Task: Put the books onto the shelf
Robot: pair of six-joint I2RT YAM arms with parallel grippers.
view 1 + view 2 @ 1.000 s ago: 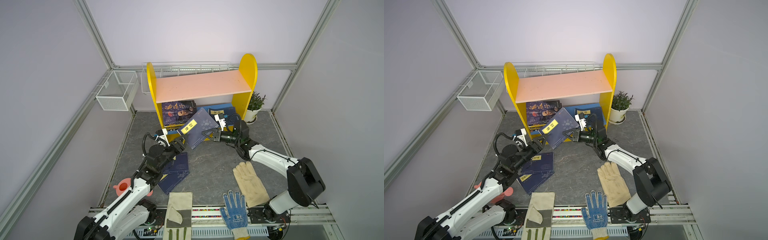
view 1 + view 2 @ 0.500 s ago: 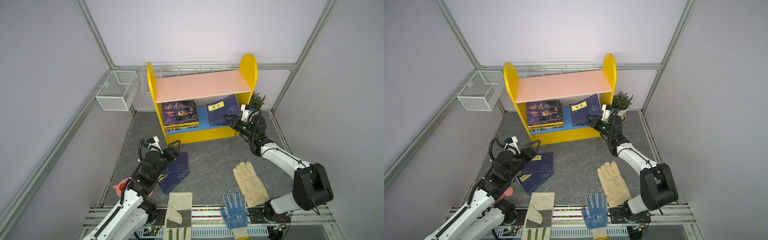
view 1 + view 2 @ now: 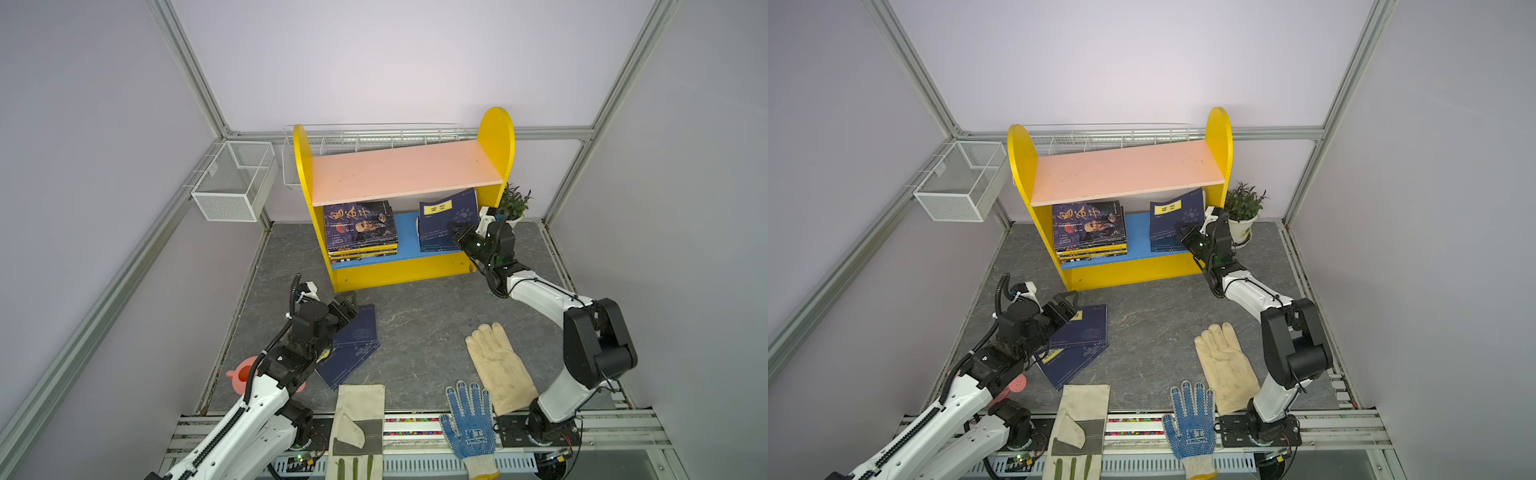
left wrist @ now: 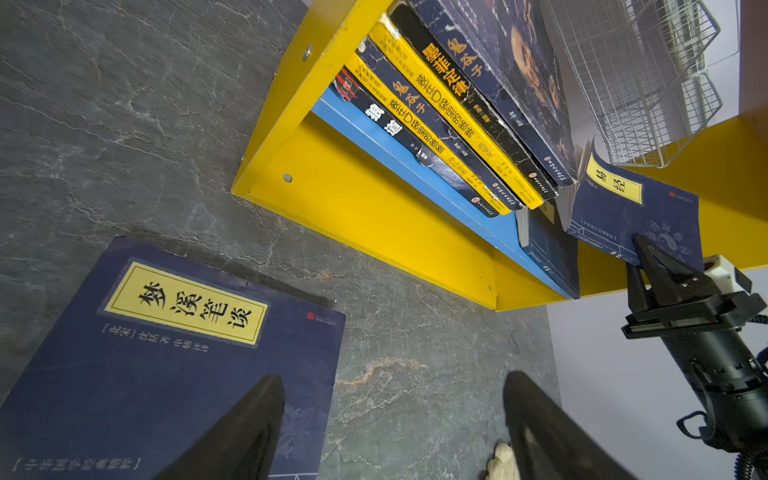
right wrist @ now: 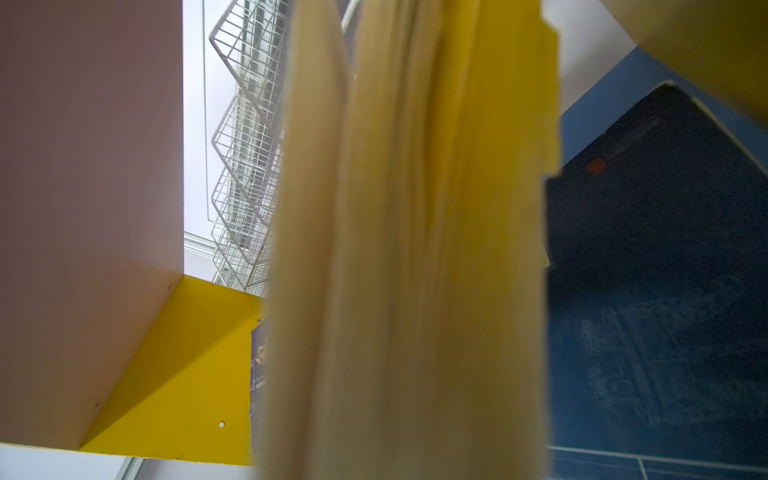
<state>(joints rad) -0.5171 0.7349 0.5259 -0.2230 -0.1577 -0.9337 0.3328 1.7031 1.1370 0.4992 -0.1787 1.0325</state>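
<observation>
Wire basket [image 3: 232,183]: is hanging on the left wall frame, near the shelf.
Left tool [image 3: 348,305]: is hovering with its jaws spread wide, gripping nothing, over the far edge of the loose books.
Loose books [image 3: 353,345]: two navy paperbacks (yellow title labels) are lying flat and overlapping on the counter [image 3: 424,316], in front of the shelf.
Shelf [image 3: 399,270]: is standing at the back of the counter.
Stacked books [image 3: 359,226]: are lying piled on the left half of the blue lower board [image 3: 409,237].
Held book [image 3: 446,212]: is sitting tilted above more navy books on the board's right half.
Right tool [image 3: 455,232]: is clamping shut on the held book's near corner.
Cream glove [image 3: 498,365]: is lying flat on the counter, well apart from the books.
Potted plant [image 3: 513,203]: is standing just beside the shelf's right panel.
</observation>
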